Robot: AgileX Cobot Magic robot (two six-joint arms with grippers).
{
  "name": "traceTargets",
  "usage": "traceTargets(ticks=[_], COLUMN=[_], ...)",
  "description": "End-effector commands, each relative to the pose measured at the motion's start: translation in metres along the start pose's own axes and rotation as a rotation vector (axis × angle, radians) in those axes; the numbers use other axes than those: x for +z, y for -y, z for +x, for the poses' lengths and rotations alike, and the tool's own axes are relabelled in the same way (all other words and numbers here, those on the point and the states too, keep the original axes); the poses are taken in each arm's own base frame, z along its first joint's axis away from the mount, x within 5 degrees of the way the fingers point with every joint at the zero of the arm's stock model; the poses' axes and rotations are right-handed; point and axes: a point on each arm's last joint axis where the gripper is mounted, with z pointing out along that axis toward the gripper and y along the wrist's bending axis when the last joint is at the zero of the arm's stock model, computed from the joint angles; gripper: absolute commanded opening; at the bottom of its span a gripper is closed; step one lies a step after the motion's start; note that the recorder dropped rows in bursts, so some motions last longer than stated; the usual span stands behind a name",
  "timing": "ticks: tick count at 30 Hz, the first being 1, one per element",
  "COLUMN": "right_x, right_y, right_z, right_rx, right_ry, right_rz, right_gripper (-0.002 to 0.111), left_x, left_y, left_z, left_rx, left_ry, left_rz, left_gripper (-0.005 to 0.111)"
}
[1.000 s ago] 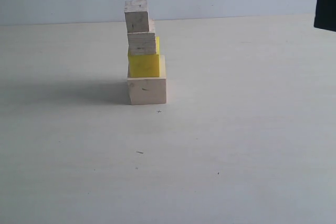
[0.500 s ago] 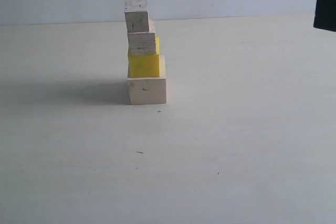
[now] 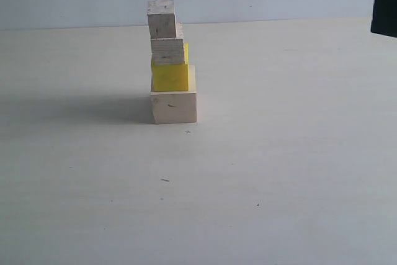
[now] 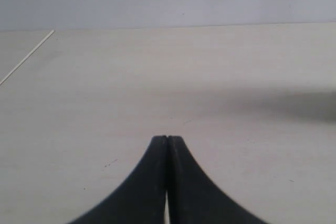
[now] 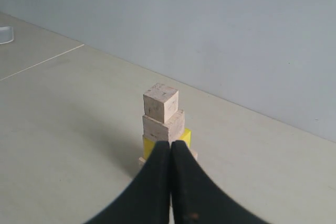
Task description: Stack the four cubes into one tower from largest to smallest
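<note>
The tower (image 3: pixel 169 60) is stacked on the table (image 3: pixel 279 153): large pale wooden cube (image 3: pixel 173 107) lowest, then yellow cube (image 3: pixel 170 77), grainy wooden cube (image 3: pixel 167 51), small wooden cube (image 3: pixel 161 18). The cubes are judged light, rigid and easily toppled; opposite side faces should be gripped. The left gripper (image 4: pixel 167 139) and right gripper (image 5: pixel 171 143) are pressed closed, empty.

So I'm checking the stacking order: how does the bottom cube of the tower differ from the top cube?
Size: the bottom cube is clearly the widest, the top cube the narrowest. Support: the bottom cube rests on the table; the top cube sits on another pale cube. Surface: the bottom cube looks smooth and even, the top cube speckled and rougher. Both are pale wood and sit flat.
</note>
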Motion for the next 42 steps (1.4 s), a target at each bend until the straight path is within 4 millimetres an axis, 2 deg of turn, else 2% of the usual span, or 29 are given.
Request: traceTargets(ticks=[1,42], right_x=[-0.0019,-0.0020], right_y=[-0.0007,-0.0007], right_z=[-0.0035,-0.0055], right_rx=[-0.003,-0.012], right_ry=[0.021,0.043], right_rz=[-0.004,-0.004], right_gripper=[0.000,0.000], left_x=[0.0000,0.0000], left_y=[0.0002,0.0005], left_z=[-0.0005,0.0005], left_rx=[-0.012,-0.017], left_ry=[0.018,0.007], left_rz=[0.003,0.006], left_gripper=[0.000,0.000])
